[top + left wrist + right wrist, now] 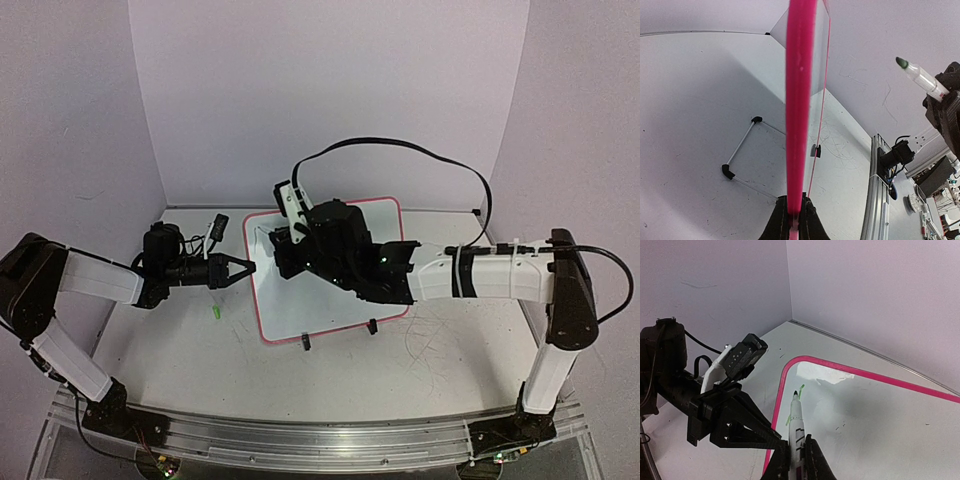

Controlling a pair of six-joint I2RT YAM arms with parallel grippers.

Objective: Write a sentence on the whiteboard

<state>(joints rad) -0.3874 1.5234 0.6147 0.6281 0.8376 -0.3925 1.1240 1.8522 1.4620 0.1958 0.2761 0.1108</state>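
From above, we see the whiteboard (300, 322) in the middle of the table (430, 370). The left gripper (240, 270) is closed on its left rim. The right arm (480, 275) reaches over the board and hides most of it. A small green piece (215, 312) lies on the table just beside the board.

In the left wrist view, the pink rim runs straight up from between the pinched fingers (782, 222), so the grip is well centred. The marker (920, 77) stands to the right with its green tip bare.

In the right wrist view, the right gripper (796, 462) is clamped on the marker. The tip points at the board's upper left corner, close to the rim. We see no words of the sentence on the board. A short green mark near the tip may be a first stroke or only a reflection; we cannot tell.

For this step, we would hold the left grip firm, because the board can slide under pressure. We would lower the tip gently, press lightly, and start far enough from the rim that every word fits.
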